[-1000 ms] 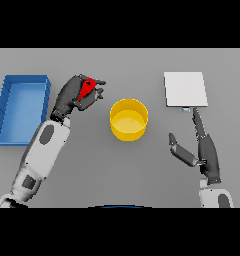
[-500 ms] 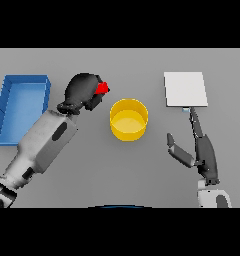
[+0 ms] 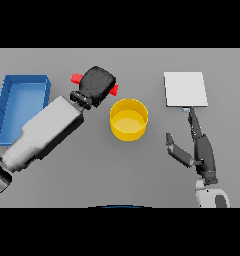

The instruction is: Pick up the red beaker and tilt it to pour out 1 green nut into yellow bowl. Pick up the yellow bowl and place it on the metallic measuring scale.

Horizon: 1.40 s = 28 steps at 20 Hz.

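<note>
While the left arm is being extended diagonally from the lower left of the frame toward the centre, the left hand is being held clenched round the red beaker, just up and to the left of the yellow bowl. The beaker is being covered almost wholly by the dark hand — only two red parts are showing, one at the hand's upper left and one at its right edge, the latter lying close to the bowl's upper left rim. The beaker appears to be lying roughly sideways, but its exact tilt cannot be told. No green nut is being made out in the bowl or elsewhere.

The yellow bowl is resting upright on the grey table near the centre of the frame, apart from both hands. The metallic measuring scale is being shown as a pale square plate at the upper right, well apart from the bowl.

The right hand is being held released at the lower right, its fingers straight and its thumb spread to the left; the fingertips are pointing up at the scale's lower edge, very near it — contact cannot be told.

A blue tray is lying at the far left, partly overlapped by the left arm.
</note>
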Tool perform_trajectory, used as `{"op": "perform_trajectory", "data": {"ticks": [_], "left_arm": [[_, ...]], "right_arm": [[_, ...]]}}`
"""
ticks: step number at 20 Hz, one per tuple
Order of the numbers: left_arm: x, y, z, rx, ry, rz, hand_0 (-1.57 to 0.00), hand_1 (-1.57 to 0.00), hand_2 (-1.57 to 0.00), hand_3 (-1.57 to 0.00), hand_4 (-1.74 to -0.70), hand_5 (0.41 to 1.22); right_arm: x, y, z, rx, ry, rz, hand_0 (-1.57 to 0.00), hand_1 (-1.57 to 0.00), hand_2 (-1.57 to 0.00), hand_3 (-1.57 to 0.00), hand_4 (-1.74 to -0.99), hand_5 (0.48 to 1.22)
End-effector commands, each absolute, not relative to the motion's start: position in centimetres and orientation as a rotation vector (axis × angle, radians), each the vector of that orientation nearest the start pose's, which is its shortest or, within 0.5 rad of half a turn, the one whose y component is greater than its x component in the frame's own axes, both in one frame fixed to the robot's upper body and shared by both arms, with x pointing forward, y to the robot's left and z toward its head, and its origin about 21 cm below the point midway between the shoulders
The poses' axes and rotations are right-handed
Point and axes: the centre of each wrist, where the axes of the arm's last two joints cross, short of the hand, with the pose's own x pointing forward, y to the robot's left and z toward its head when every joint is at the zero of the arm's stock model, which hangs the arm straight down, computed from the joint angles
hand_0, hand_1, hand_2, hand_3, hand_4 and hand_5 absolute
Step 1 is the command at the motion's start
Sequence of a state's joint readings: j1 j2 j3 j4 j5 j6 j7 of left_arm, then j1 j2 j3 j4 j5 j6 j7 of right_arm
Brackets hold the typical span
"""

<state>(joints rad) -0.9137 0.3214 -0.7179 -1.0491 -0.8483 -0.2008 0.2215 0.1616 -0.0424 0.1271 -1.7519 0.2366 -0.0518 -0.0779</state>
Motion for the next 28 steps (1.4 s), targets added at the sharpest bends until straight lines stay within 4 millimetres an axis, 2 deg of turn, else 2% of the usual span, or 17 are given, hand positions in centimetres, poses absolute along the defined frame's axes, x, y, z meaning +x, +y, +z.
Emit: {"op": "perform_trajectory", "data": {"ticks": [1, 4, 7, 8, 9, 13, 19, 24, 28], "left_arm": [[38.4, 9.0, 10.8, 0.985, -1.332, -1.86, -1.57, -1.57, -1.57, -1.28, -1.7, 1.215], [38.5, 7.5, 10.9, 1.007, -1.281, -2.056, -1.57, -1.57, -1.57, -1.42, -1.72, 1.218], [38.6, 7.0, 10.5, 1.082, -1.191, -2.206, -1.57, -1.57, -1.57, -1.49, -1.73, 1.219], [38.6, 6.5, 10.3, 1.114, -1.163, -2.255, -1.57, -1.57, -1.57, -1.51, -1.73, 1.22], [38.6, 6.7, 9.9, 1.128, -1.134, -2.297, -1.57, -1.57, -1.57, -1.52, -1.73, 1.22], [38.3, 5.3, 10.1, 1.231, -1.068, -2.428, -1.57, -1.57, -1.57, -1.55, -1.74, 1.221], [39.1, 3.9, 11.2, 1.338, -0.945, -2.589, -1.57, -1.57, -1.57, -1.57, -1.74, 1.221], [39.3, 2.9, 11.4, 1.429, -0.859, -2.732, -1.57, -1.57, -1.57, -1.57, -1.73, 1.221], [39.1, 2.5, 11.9, 1.468, -0.826, -2.826, -1.57, -1.57, -1.57, -1.57, -1.73, 1.221]], "right_arm": [[20.9, -22.1, 0.9, -0.199, -1.683, 0.213, 0.0, 0.0, 0.0, 0.0, -1.292, 0.678], [20.6, -22.0, 0.6, -0.181, -1.687, 0.185, 0.0, 0.0, 0.0, 0.0, -1.294, 0.657], [20.9, -21.4, 0.6, -0.171, -1.684, 0.175, 0.0, 0.0, 0.0, 0.0, -1.29, 0.644], [20.8, -22.0, 0.5, -0.18, -1.689, 0.172, 0.0, 0.0, 0.0, 0.0, -1.291, 0.64], [20.7, -21.8, 0.5, -0.179, -1.679, 0.176, 0.0, 0.0, 0.0, 0.0, -1.291, 0.634], [20.4, -22.2, 0.3, -0.214, -1.676, 0.18, 0.0, 0.0, 0.0, 0.0, -1.286, 0.618], [20.9, -21.7, 0.3, -0.249, -1.651, 0.203, 0.0, 0.0, 0.0, 0.0, -1.25, 0.583], [20.8, -22.3, 0.3, -0.248, -1.678, 0.215, 0.0, 0.0, 0.0, 0.0, -1.204, 0.591], [20.9, -21.8, 0.0, -0.266, -1.674, 0.223, 0.0, 0.0, 0.0, 0.0, -1.21, 0.594]]}}
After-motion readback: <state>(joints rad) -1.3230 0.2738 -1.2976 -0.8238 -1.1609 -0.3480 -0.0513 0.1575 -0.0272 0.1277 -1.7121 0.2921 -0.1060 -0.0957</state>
